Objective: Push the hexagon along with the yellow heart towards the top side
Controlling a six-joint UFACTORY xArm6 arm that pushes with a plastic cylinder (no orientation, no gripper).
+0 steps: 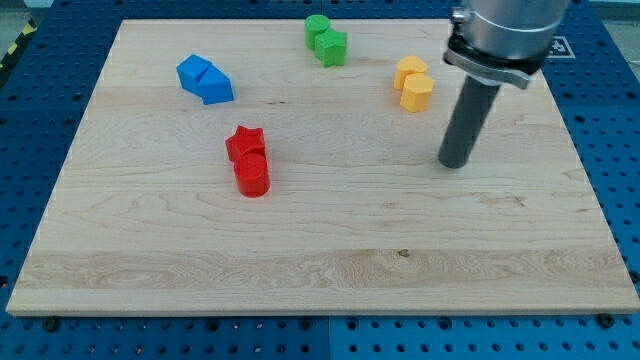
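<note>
Yellow hexagon block [417,92] and yellow heart block [409,70] sit touching near the view's top right of the pale wooden worktop [320,260], the heart just above the hexagon; their outlines merge, so the shapes are hard to tell apart. The pair's long axis runs roughly top to bottom, leaning slightly right at the lower end. My tip [453,163] rests on the worktop below and to the right of the hexagon, near it but apart. The rod's upper part and grey housing are cut off by the view's top edge. No jaws exist on this rod, so nothing is pinched.

Elsewhere lie two green blocks [325,41], two blue blocks [205,80], and a red star block [245,143] touching a red cylinder block [252,175].
</note>
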